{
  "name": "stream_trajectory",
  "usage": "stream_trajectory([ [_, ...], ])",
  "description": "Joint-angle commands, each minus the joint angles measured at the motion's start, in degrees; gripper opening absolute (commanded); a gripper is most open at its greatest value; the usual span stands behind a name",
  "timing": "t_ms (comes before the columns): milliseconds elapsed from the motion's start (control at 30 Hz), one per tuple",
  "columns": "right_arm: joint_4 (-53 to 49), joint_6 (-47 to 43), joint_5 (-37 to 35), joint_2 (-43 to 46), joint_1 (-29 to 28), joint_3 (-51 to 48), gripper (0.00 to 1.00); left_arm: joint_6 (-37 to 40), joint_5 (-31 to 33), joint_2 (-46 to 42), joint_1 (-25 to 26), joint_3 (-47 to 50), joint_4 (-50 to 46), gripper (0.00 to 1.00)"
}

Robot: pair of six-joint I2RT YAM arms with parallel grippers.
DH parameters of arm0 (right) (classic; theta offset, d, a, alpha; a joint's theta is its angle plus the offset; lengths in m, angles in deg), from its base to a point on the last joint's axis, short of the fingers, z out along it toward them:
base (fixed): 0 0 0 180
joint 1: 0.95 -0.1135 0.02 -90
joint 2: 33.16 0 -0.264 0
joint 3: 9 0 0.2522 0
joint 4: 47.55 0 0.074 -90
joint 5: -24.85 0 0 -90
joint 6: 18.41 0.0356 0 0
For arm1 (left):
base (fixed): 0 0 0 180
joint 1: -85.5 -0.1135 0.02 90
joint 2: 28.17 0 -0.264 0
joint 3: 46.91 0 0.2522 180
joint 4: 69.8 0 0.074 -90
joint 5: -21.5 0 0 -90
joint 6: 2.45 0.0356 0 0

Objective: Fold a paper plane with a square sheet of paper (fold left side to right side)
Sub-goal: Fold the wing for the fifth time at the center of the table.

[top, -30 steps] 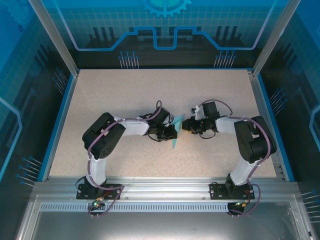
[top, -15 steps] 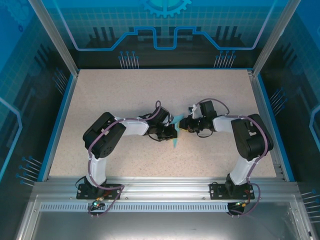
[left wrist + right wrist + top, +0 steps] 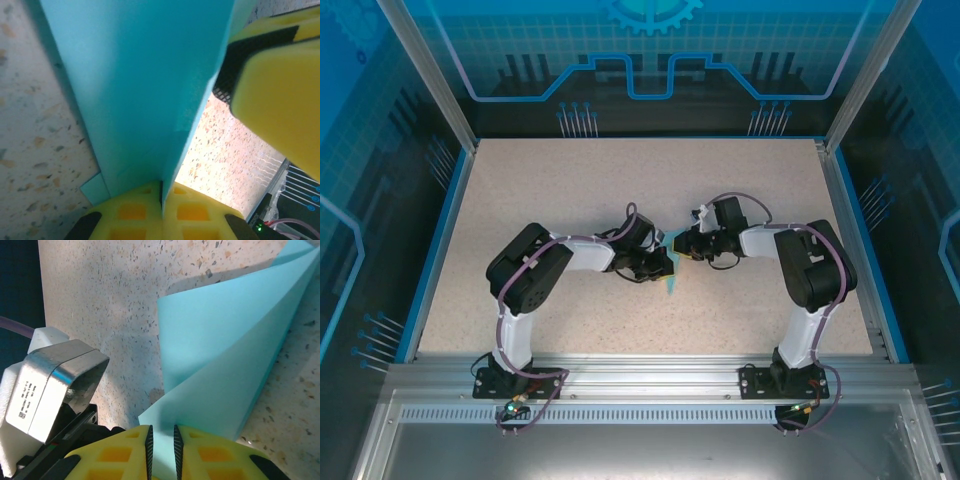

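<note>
The square sheet of paper (image 3: 671, 284) is turquoise-blue and folded, standing up off the table between the two grippers at mid-table. My left gripper (image 3: 667, 262) is shut on its lower edge; in the left wrist view the sheet (image 3: 145, 90) rises edge-on from between the closed yellow jaws (image 3: 162, 192). My right gripper (image 3: 683, 250) faces it from the right, almost touching. In the right wrist view its jaws (image 3: 162, 442) stand a narrow gap apart, over a curled layer of the sheet (image 3: 225, 370), which shows through the gap. One of its fingers (image 3: 280, 95) sits beside the paper.
The speckled beige table (image 3: 570, 190) has a blue rim and dark, blue-patterned walls around it. A silver labelled box (image 3: 55, 385) on the left arm's wrist is close at the left in the right wrist view. Both arm bases are at the near edge.
The right arm has moved left and slightly away from the bases, closing on the left gripper. Less of the paper shows from above. The left jaws closed the last bit.
</note>
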Motion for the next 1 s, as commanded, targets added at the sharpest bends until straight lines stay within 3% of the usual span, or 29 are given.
stream_trajectory([
  [0,1.0,0.1,0.6,-1.0,-0.9,1.2,0.21,-2.0,0.7,1.3,-1.1,2.7,-0.3,0.0],
  [400,0.3,-1.8,0.9,3.5,2.2,-0.6,0.21,-3.1,0.9,0.8,-1.6,4.1,1.1,0.0],
  [967,3.5,0.1,2.7,-2.8,0.2,0.8,0.18,-3.1,1.2,0.6,-1.7,4.5,1.3,0.0],
])
